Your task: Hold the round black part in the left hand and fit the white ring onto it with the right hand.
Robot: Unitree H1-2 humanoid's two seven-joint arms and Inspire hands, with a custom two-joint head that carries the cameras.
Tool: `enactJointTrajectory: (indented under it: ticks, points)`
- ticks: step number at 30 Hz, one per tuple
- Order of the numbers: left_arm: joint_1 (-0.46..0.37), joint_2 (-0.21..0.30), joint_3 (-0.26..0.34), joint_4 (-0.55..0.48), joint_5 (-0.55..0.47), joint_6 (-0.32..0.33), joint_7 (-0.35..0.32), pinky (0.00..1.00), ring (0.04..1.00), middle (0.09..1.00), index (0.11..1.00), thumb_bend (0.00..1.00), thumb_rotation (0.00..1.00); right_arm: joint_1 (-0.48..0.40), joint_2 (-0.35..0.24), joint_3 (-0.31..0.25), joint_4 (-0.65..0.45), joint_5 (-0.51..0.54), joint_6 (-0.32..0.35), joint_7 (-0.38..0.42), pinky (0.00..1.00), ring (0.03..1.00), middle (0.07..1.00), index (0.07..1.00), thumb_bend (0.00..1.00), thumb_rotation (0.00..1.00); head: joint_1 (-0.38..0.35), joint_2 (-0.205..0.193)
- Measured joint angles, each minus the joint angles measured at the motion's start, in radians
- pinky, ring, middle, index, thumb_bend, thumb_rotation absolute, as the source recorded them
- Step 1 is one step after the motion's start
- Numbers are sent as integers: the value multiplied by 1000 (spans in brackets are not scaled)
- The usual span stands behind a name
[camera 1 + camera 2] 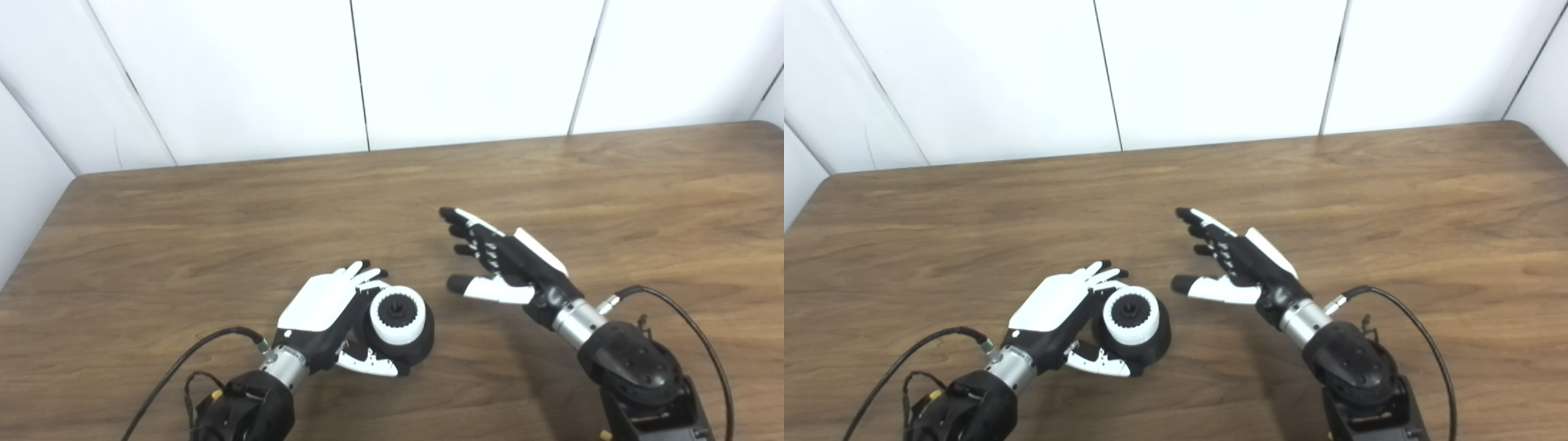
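Observation:
The round black part (pixel 421 343) rests on the wooden table (pixel 184 233) near its front edge, with the white ring (pixel 398 318) seated on its top around a toothed black hub. My left hand (pixel 331 318) wraps the part from the left, fingers behind it and thumb in front. To the right, my right hand (pixel 499 263) hovers apart from the part, fingers spread and nothing in it.
White wall panels (pixel 429 67) stand behind the table's far edge. Black cables (pixel 692 324) loop beside both forearms near the front edge. Bare wood lies to the left, right and behind the hands.

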Motion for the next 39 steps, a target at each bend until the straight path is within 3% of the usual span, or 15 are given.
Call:
enactJointTrajectory:
  ticks: [12, 23, 29, 33, 39]
  points:
    - [1, 7, 2, 4, 1, 1, -5, 976, 999, 925, 787, 886, 486, 11, -35, 0, 0, 17, 0, -44, 950, 932, 916, 911, 985, 608, 0, -2]
    - [5, 12, 10, 16, 16, 15, -44, 1000, 1000, 948, 928, 982, 500, 25, -36, -7, -6, 39, 34, -79, 946, 936, 920, 916, 1000, 609, 0, -3]
    - [12, 11, 27, 16, -3, 12, -44, 951, 994, 955, 991, 1000, 524, 36, -38, -7, -6, 47, 37, -86, 970, 941, 924, 917, 985, 604, -6, -6]
    - [17, 5, 77, 16, -63, 8, -35, 934, 1000, 987, 1000, 1000, 541, 43, -38, -7, -7, 51, 37, -94, 956, 937, 924, 913, 999, 616, -6, -11]
    - [28, -36, 198, 12, -252, 60, -25, 833, 978, 1000, 1000, 1000, 573, 58, -38, -9, -7, 69, 36, -104, 944, 936, 921, 910, 981, 614, -6, -15]
